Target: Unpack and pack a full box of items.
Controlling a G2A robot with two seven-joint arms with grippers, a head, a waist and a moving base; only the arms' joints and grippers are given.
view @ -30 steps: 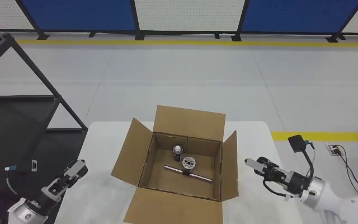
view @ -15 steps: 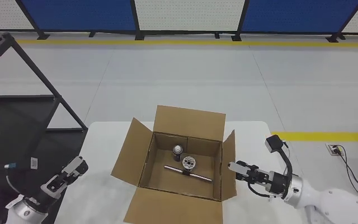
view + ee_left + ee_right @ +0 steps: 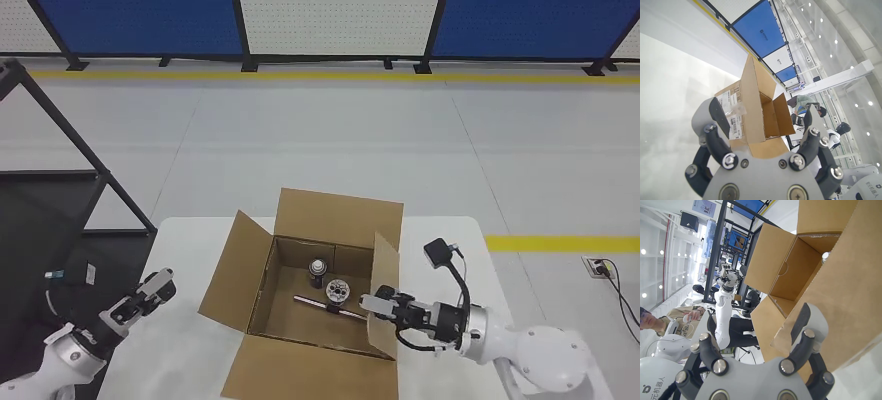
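Right gripper (image 3: 383, 302) moved left onto cardboard box (image 3: 262, 290) right flap (image 3: 386, 290); its wrist view shows fingers spread, flap corner between. Left gripper (image 3: 768, 117) spread, left of box.

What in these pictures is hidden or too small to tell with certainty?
- Top view: the dark upright item and the round item in the box are too small to identify.
- Top view: the raised flap by the right gripper hides the box floor beneath it.
- Right wrist view: that flap covers the contents, except one white cap.
- Left wrist view: the box's near side hides all items.
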